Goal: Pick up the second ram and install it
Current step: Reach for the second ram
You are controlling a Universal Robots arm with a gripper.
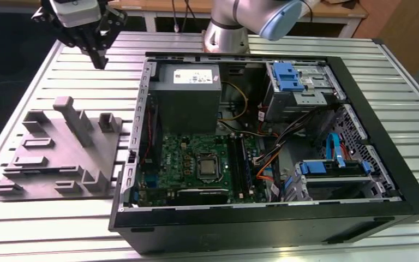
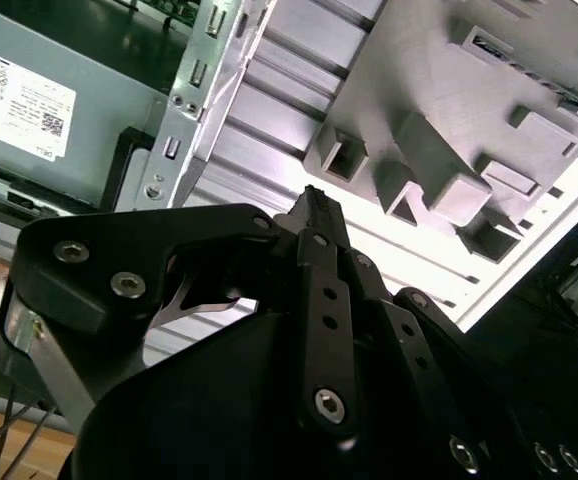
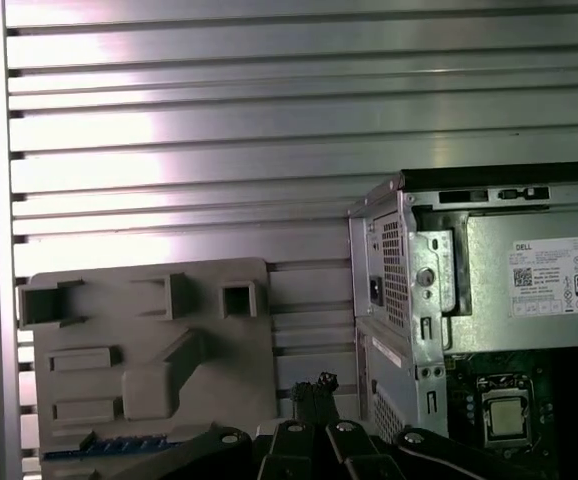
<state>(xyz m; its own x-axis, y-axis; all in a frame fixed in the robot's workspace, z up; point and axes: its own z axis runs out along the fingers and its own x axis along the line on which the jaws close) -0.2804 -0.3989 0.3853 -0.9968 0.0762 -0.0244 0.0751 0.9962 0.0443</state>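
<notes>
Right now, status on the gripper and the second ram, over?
Gripper above table, jaws shut, empty. Second ram lying in grey fixture, untouched. No obstruction seen between them.

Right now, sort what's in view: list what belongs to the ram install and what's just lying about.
For the job:
- second ram, the blue strip at the edge of the grey fixture
- gripper
- motherboard in the open case

Lying about:
- power supply
- blue drive caddies
- cables
- slatted table
</notes>
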